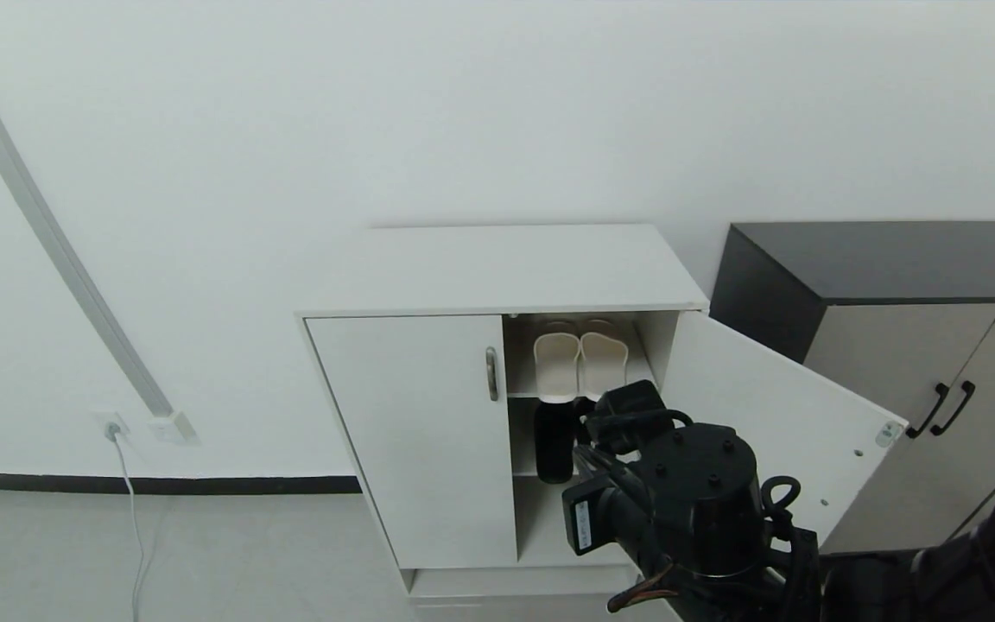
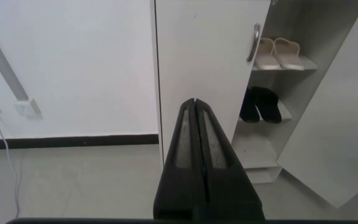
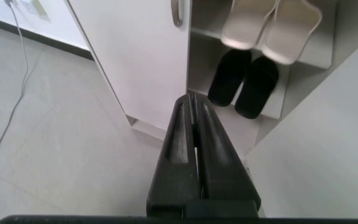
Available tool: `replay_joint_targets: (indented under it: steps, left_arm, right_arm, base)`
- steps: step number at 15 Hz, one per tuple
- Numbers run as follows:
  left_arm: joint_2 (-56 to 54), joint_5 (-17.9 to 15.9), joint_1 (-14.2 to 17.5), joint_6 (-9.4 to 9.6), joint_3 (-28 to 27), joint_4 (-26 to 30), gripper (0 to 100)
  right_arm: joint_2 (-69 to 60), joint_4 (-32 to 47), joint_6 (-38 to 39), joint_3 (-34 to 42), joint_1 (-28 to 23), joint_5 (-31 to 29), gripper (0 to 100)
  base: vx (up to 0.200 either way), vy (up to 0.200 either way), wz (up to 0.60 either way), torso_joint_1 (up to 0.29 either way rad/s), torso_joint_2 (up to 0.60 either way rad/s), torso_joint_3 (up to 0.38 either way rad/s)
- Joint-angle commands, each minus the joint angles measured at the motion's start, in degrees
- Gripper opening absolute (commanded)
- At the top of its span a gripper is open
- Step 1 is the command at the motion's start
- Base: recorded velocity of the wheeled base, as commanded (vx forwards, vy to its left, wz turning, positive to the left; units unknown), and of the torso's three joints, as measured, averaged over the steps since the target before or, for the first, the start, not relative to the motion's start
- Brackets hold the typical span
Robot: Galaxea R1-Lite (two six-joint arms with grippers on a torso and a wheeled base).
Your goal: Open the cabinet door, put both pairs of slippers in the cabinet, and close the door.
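The white cabinet (image 1: pixel 497 268) stands against the wall, its right door (image 1: pixel 765 415) swung open and its left door (image 1: pixel 411 432) closed. A beige pair of slippers (image 1: pixel 580 364) lies on the top shelf, and a black pair (image 1: pixel 554 441) on the shelf below. My right arm (image 1: pixel 687 492) is in front of the open half. The right gripper (image 3: pixel 193 99) is shut and empty, just outside the cabinet below the black slippers (image 3: pixel 244 78). My left gripper (image 2: pixel 194 102) is also shut and empty. It hangs farther back, facing the closed door (image 2: pixel 201 62), with both pairs (image 2: pixel 278 53) off to one side.
A dark cabinet (image 1: pixel 895 294) with black handles stands right beside the open door. On the left wall are a socket with a hanging cable (image 1: pixel 113 428) and a slanted grey conduit (image 1: pixel 48 233). Grey floor (image 1: pixel 161 553) stretches left of the cabinet.
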Motion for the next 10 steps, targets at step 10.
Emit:
replay_joint_targets:
  steps: [10]
  left_arm:
    - [0.1,0.0,0.0,-0.04,0.0,0.0,0]
  right_arm:
    - [0.0,-0.6,-2.0,1.2,-0.3,0.0,0]
  base:
    - [0.0,0.0,0.0,0.196,-0.46,-0.262]
